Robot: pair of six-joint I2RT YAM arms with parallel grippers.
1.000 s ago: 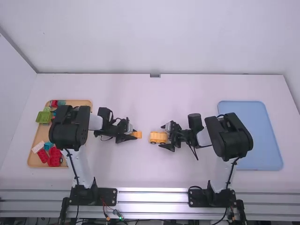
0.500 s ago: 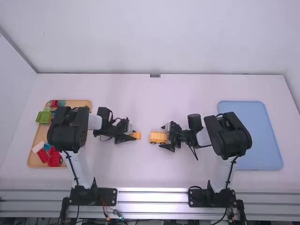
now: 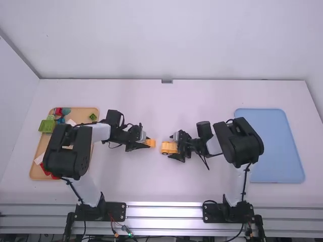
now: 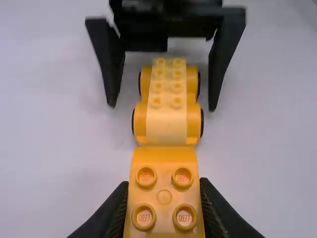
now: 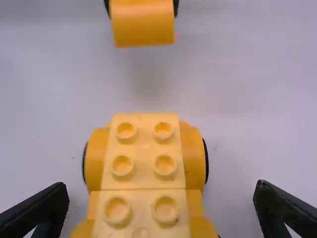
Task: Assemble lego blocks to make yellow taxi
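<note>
1. The yellow car [image 3: 168,147] sits on the white counter [image 3: 151,186]. In the high view, the right gripper [image 3: 171,146] hides its right end. In the right wrist view, the car's near end is cut off by the bottom edge.
2. The right gripper's jaws are spread wide, one on each side of the car, with a little space between them and it.
3. The left gripper [image 3: 147,143] is just left of the car. Its jaws pinch a yellow block [image 3: 151,143] from both sides. The bottom edge of the left wrist view cuts off part of this block.
4. The block and the car look very close in the left wrist view, but the high view shows a small gap between them.
5. Well to the left of the car is the wood tray [image 3: 85,111]. The left arm [image 3: 68,151] covers a lot of it, so some blocks there are hard to make out.
6. Half a second ago, the left gripper and its block were farther from the car. Now they are nearer.
7. The right gripper has moved left too, and covers more of the car.
8. A green block [image 3: 93,116] now peeks out in the wood tray.
</note>
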